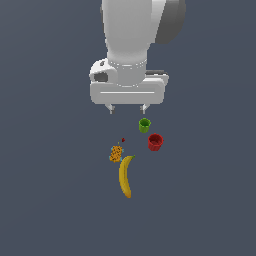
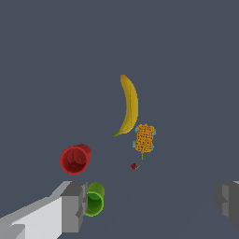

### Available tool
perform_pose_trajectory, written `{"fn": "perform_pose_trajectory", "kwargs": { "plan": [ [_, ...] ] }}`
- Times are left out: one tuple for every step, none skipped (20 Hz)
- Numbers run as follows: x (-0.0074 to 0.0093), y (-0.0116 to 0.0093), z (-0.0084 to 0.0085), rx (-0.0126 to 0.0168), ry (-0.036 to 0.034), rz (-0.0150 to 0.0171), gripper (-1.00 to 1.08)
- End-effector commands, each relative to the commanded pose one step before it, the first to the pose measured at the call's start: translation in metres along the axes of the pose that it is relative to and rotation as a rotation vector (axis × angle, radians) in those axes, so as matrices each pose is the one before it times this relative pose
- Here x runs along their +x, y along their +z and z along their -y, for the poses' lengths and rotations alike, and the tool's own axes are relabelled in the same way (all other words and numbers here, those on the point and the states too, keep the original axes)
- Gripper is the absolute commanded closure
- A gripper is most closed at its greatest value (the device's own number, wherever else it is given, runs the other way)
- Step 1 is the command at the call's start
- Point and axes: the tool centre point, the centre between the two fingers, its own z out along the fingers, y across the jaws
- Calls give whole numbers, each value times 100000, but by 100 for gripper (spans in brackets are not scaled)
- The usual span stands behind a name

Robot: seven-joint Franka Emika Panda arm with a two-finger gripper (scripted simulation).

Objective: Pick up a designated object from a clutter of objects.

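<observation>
The small bright green cup (image 1: pixel 144 125) stands upright at the far end of the clutter, in the exterior view just below and slightly to the right of my gripper (image 1: pixel 127 107). The gripper hangs above the floor, open and empty, with its fingers spread wide. In the wrist view the green cup (image 2: pixel 95 200) sits right beside one finger (image 2: pixel 74 205), partly hidden by it; the other finger (image 2: pixel 228 203) is far off. The gripper's midpoint (image 2: pixel 151 205) lies to the side of the cup.
A red cup (image 1: pixel 155 142) stands close to the green one. An orange speckled lump (image 1: pixel 116 153), a tiny dark red bit (image 1: pixel 123 140) and a long yellow banana (image 1: pixel 125 176) lie nearby on the grey floor (image 1: pixel 50 200).
</observation>
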Motion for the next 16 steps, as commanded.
{"fn": "perform_pose_trajectory", "kwargs": {
  "plan": [
    [0,0,-1,0,0,0,-92],
    [18,-55,-48,45,175,-101,-92],
    [54,-156,-138,135,506,-288,-92],
    [89,-257,-226,221,826,-472,-92],
    [123,-357,-312,307,1135,-652,-92],
    [155,-450,-390,386,1408,-814,-92],
    [142,-405,-345,344,1239,-722,-92],
    [106,-298,-249,249,885,-520,-92],
    [67,-191,-156,155,541,-322,-92],
    [27,-78,-61,59,198,-121,-92],
    [-12,40,38,-36,-130,75,-92],
    [-39,107,74,-70,-225,144,-92],
    [-43,71,32,0,0,0,-92],
    [-23,157,67,-35,70,59,-92],
    [-57,180,80,-12,96,16,-92],
    [-75,246,103,-30,105,49,-92]
  ]
}}
